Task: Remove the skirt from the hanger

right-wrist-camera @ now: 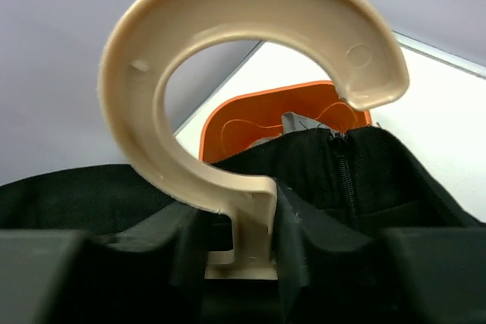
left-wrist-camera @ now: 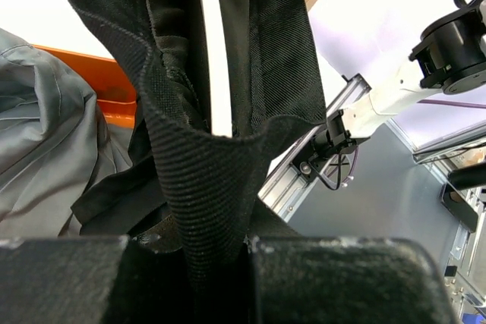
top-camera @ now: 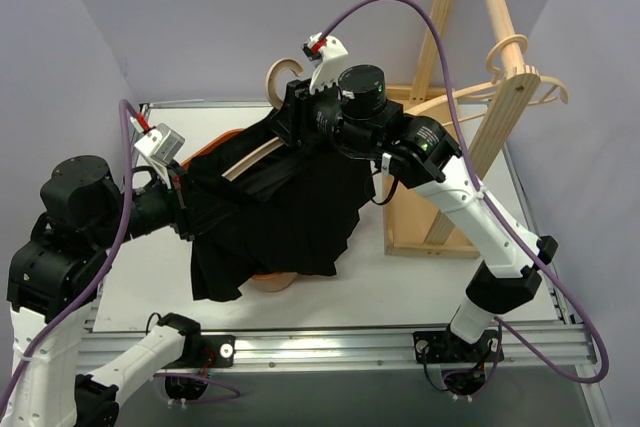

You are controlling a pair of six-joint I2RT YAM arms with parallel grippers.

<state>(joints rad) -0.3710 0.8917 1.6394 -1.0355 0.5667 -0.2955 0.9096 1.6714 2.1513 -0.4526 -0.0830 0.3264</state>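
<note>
While the skirt (top-camera: 300, 217) is being clamped in the left jaws above the worktop (top-camera: 400, 287) for pulling off, the hanger (right-wrist-camera: 228, 73) is being steadied between the right jaws, whether clamped cannot be told

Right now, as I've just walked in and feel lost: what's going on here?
The left gripper is shut on the waistband of the black fabric skirt. The right gripper has its fingers either side of the neck of the beige plastic hanger, under its hook; whether it has clamped is unclear. The skirt is not yet off the hanger.
</note>
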